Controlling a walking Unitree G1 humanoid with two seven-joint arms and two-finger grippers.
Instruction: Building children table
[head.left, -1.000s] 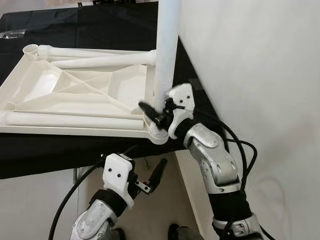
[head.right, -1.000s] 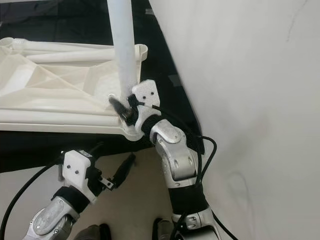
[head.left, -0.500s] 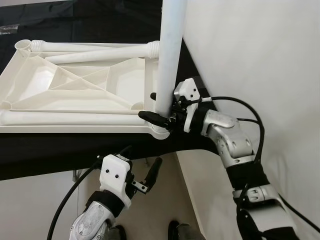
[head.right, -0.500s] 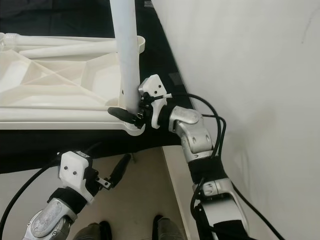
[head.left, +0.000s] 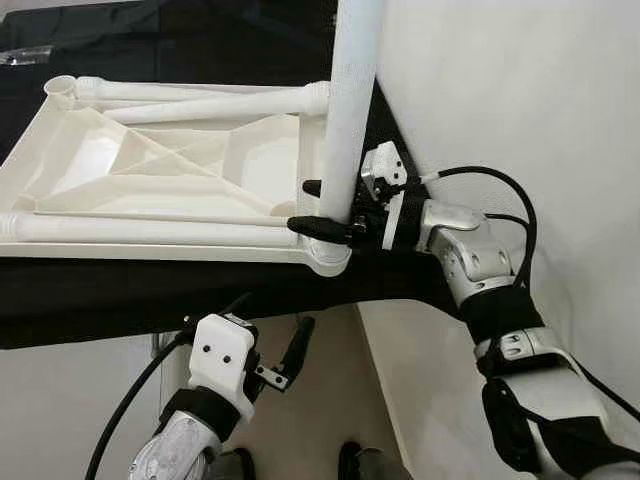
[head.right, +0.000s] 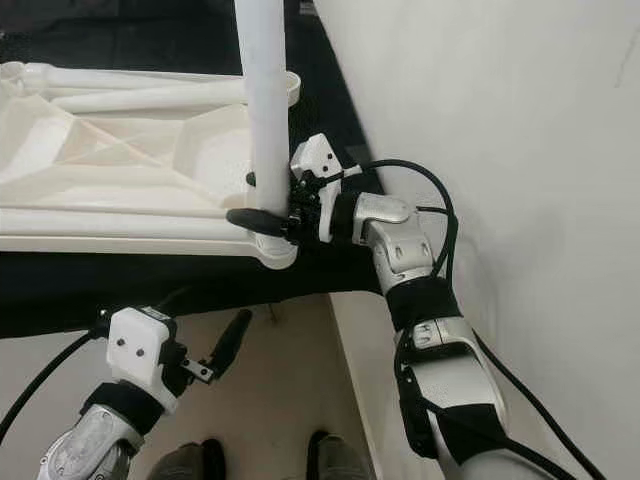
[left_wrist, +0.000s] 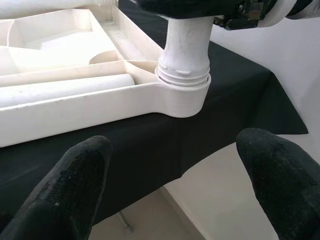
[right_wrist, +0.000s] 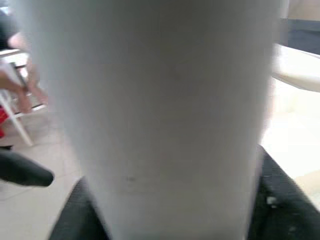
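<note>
Eye views: the upturned white tabletop (head.left: 150, 170) lies on a black-covered table (head.left: 120, 290), three loose legs (head.left: 150, 232) resting inside it. The right gripper (head.left: 330, 208) clamps the upright leg (head.left: 350, 110), whose top is cut off. Left wrist view: the left gripper (left_wrist: 172, 170), fingers spread and empty, faces the corner socket (left_wrist: 182, 92). Right wrist view: the leg is blurred.

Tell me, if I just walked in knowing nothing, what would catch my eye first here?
Most likely the tall white table leg standing upright in the near corner socket of an upside-down white tabletop, which lies on a black-covered table. The robot's right gripper clamps that leg low down, just above the socket. Below the table's edge, the left gripper hangs open and holds nothing.
</note>
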